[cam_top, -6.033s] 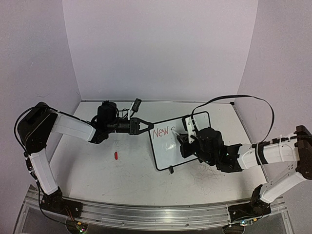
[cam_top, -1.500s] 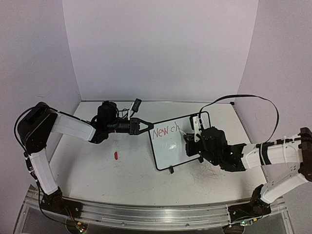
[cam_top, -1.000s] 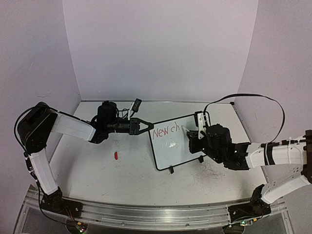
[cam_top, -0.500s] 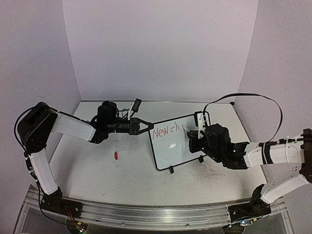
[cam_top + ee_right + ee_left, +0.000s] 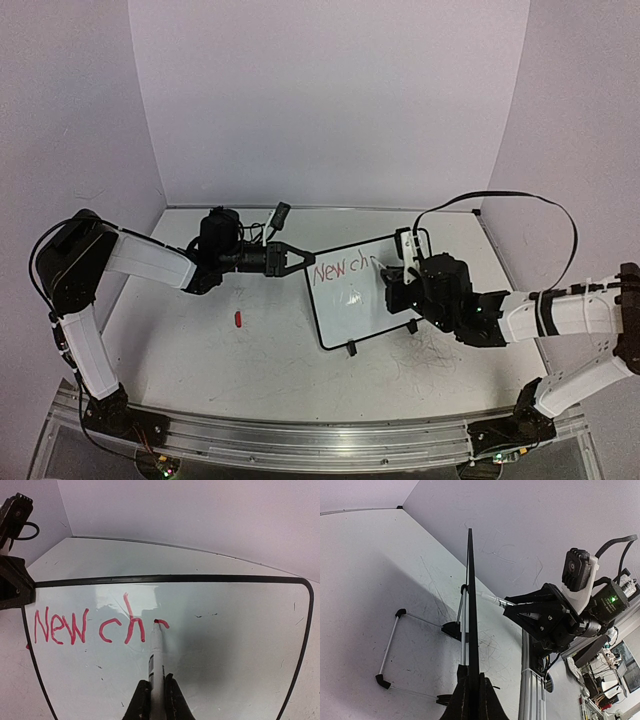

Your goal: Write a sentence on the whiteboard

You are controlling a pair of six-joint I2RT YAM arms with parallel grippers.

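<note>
Two pincers are sharing the work. The left pincer (image 5: 296, 258) is clamping tight on the left edge of the small white rectangular whiteboard with a thin black frame (image 5: 350, 305), probably bracing it so it is not sliding or tipping under the pen's push. The board is standing tilted on its feet near the middle of the scuffed white desk (image 5: 200, 350), between the arms. The right pincer (image 5: 155, 685) is gripping a slim white marker with a red tip (image 5: 155, 652). The tip is touching the board just right of the red letters "New ch" (image 5: 85, 626), where another letter is starting. A small red piece (image 5: 238, 319), perhaps a cap, is lying well to the left, and a small black object (image 5: 281, 212) is sitting at the desk's far edge. Neither is getting in the way.
</note>
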